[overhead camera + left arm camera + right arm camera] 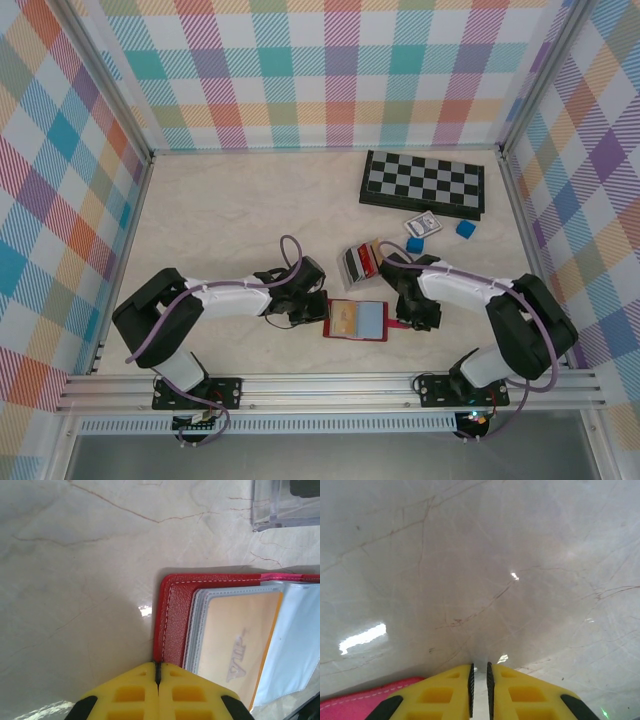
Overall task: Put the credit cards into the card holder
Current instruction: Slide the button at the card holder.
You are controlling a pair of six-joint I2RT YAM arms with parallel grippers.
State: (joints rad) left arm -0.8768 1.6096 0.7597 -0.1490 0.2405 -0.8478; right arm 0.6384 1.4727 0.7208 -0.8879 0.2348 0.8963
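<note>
Left tool (158, 666) shut at card holder (172, 620) edge, right tool (480, 667) barely parted; orange card (235, 630) lettered VIP.

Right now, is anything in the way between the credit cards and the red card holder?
Nothing I can see. The credit cards stand just behind the open card holder, with bare table between them. The left fingers rest shut at the holder's left edge, off that path.
</note>
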